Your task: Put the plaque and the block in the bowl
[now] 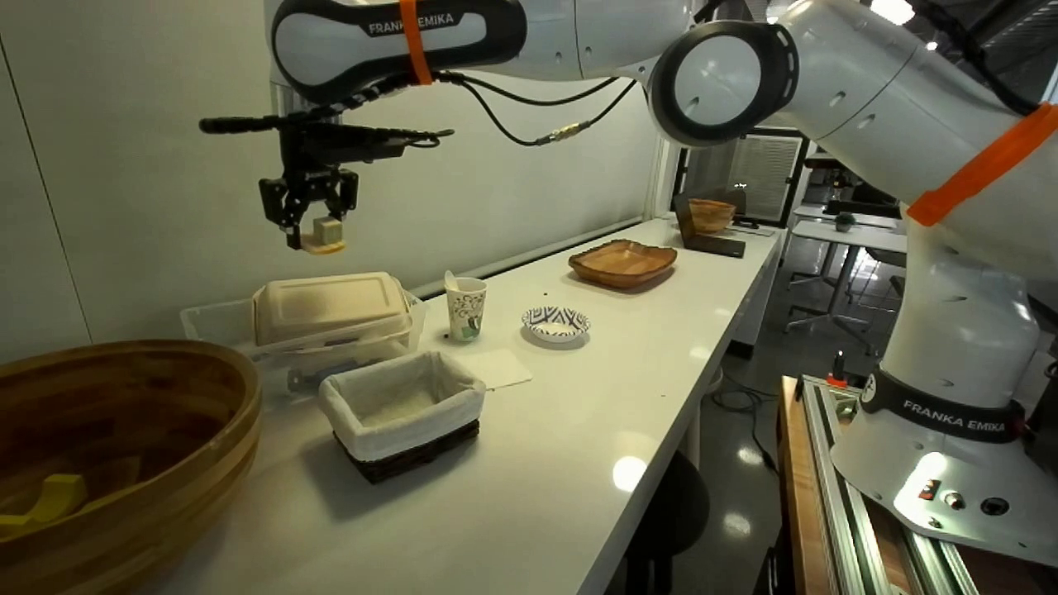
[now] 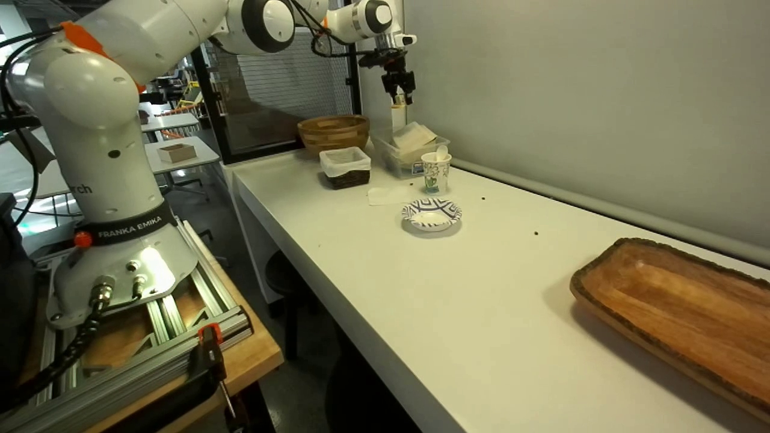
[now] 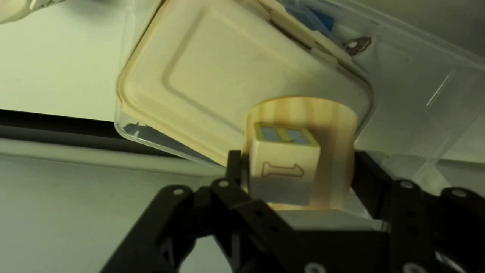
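Holding plaque (image 3: 339,132) with block (image 3: 282,170) on top, above clear tub (image 3: 413,87)

Gripper (image 3: 300,170): fingers (image 3: 234,165) clamped on the plaque, one at either edge. Can't tell if a finger also touches the block. Plaque is pale striped wood with a rounded end, roughly level in an exterior view. Block sits on its upper face, closer to one finger; wrist view shows a 1-like outline on one side, yellow-edged face with grey-blue patches next to it. Both pieces are in the air, outside the bowl (image 1: 207,463).

Directly below: beige lid (image 1: 331,302), tilted, on the clear tub. Stuff inside the tub is too blurred to name.

Bowl: big, brown, wooden, on the counter (image 1: 529,471) near the tub. Yellow piece (image 1: 62,496) lies in it, partly hidden.

White-lined basket (image 1: 413,434) stands beside the tub. Near that: white sheet (image 1: 502,368), flat; paper cup (image 1: 467,312), upright, with a white utensil (image 1: 450,281) sticking out; blue-patterned dish (image 2: 433,220). Well apart from those: wooden tray (image 1: 624,260), then laptop (image 1: 711,245), open, with a second wooden bowl (image 1: 712,216) behind it.
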### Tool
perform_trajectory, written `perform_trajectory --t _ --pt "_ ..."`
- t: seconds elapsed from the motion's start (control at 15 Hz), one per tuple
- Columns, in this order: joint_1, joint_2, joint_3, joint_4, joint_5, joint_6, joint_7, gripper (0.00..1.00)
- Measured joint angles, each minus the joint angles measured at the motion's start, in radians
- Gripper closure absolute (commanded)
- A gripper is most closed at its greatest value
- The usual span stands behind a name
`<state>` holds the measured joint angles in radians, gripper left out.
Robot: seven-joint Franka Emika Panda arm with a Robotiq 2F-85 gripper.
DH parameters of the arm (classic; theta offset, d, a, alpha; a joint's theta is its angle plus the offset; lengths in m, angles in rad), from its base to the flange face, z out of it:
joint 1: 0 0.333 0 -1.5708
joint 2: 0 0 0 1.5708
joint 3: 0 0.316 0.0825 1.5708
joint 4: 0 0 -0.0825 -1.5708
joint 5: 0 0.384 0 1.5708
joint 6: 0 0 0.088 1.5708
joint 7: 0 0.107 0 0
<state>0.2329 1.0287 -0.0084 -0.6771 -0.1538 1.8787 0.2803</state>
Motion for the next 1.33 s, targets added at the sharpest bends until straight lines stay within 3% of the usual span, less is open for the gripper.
perform_trajectory --t 0.47,0.87,0.93,1.13,1.33 --pt "0.053 0.107 -0.012 0.121 -0.031 -0.052 -0.247 0.53" --pt "0.06 0.15 -0.006 0.154 -0.036 0.006 -0.408 0.53" --pt "0.061 0.154 -0.002 0.154 -0.036 0.024 -0.435 0.07" --pt "0.06 0.164 0.014 0.155 -0.031 0.076 -0.493 0.0" --pt "0.055 0.166 0.033 0.158 -0.023 0.097 -0.518 0.0"
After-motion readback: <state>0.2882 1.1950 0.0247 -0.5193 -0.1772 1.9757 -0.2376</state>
